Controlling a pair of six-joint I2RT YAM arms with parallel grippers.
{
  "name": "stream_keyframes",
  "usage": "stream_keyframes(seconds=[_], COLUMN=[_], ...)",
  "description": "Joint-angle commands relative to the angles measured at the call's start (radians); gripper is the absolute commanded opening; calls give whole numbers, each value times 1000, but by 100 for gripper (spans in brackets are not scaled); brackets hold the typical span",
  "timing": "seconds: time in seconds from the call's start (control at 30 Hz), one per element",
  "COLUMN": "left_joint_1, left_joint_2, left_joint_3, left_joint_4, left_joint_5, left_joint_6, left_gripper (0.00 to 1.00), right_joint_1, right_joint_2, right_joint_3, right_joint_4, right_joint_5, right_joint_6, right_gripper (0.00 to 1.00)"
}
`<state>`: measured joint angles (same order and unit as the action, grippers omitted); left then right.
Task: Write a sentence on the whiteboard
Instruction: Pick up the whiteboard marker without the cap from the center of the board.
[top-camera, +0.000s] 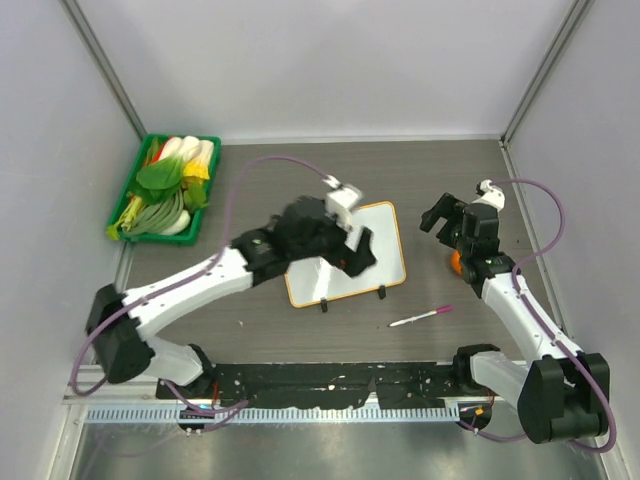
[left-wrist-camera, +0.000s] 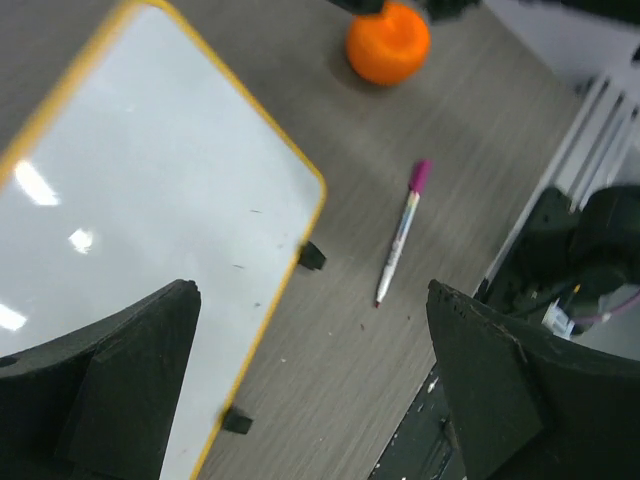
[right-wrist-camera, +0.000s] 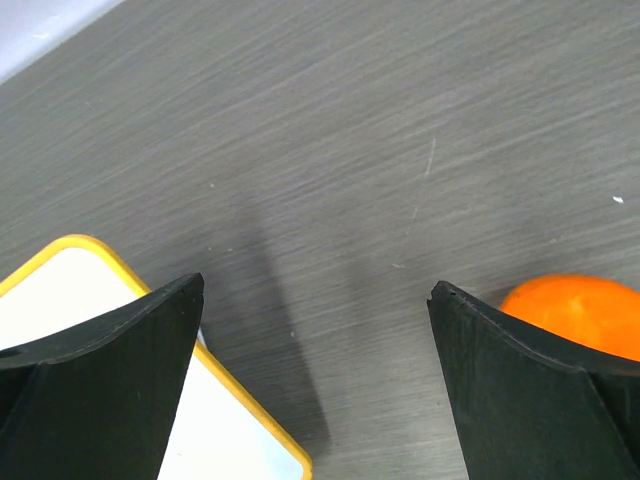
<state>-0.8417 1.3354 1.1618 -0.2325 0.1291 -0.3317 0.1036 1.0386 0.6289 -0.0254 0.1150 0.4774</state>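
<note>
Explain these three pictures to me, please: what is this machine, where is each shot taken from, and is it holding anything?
It is a robot with two arms bolted at the near edge of a table, each ending in a two-finger gripper. The wide picture comes from a camera above and behind the arms. The other two come from cameras on the wrists, so the black shapes at their bottom edges are each gripper's own fingers.

On the table lie a whiteboard with an orange frame and nothing written on what shows, a marker beside it, an orange ball, and a green tray of vegetables at the far left.

The left gripper hangs over the whiteboard; the right gripper is near the ball. Both are open and hold nothing.
</note>
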Motion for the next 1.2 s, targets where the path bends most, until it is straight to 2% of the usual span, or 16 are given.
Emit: stream_keyframes(seconds=[0.0,0.13,0.33,0.4,0.5,0.6,0.7,1.0,1.1,1.17], left_joint_1=[-250,-385,-470,-485,-491,-491,-491,-484,-478,-476], left_joint_2=[206,372,536,577,628,666,705,820,821,820], left_joint_3=[102,171,239,246,253,257,285,354,334,323], left_joint_4=[-74,-62,-31,-19,8,42,56,35,39,35], left_joint_5=[-121,-169,-134,-134,-105,-120,-174,-244,-253,-266], left_joint_6=[129,201,256,264,257,249,258,263,252,252], left_gripper=[99,93,82,80,71,63,60,25,2,0], right_joint_1=[-24,-61,-139,-153,-156,-156,-156,-156,-156,-156], right_joint_2=[-17,-48,-75,-78,-80,-86,-84,-89,-88,-89], right_joint_3=[9,-15,-41,-47,-51,-49,-44,-37,-35,-32], right_joint_4=[-39,-64,-102,-103,-108,-113,-120,-131,-133,-133], right_joint_5=[-11,-29,-63,-71,-72,-72,-64,-54,-52,-49], right_joint_6=[32,44,72,75,75,70,63,50,46,43], right_gripper=[99,99,99,99,100,99,100,100,100,99])
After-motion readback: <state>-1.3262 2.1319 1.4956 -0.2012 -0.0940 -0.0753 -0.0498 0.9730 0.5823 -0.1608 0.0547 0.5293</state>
